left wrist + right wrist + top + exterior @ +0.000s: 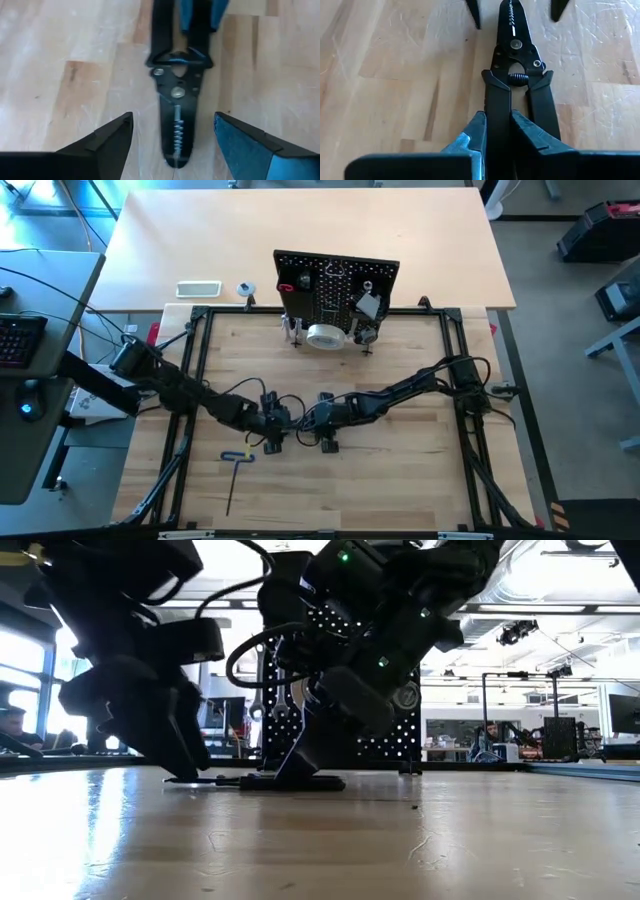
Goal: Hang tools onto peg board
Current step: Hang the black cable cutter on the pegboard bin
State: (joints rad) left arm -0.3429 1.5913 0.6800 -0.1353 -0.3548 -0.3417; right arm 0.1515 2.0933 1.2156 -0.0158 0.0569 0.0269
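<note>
My right gripper (497, 132) is clamped on one handle of the wire strippers (517, 75) (stiff, flat, likely slippery steel), while my left gripper (172, 135) stands apart astride the nose at their 9 o'clock end.

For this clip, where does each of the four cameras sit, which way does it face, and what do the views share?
High: overhead, angled down; both arms, peg board.
Low: table height, level across the table; both arms, peg board behind.
Left wrist: on the left arm; open left gripper astride the pliers nose.
Right wrist: on the right arm; right gripper closed on one pliers handle.
Shared: both wrist views show the pliers.
</note>
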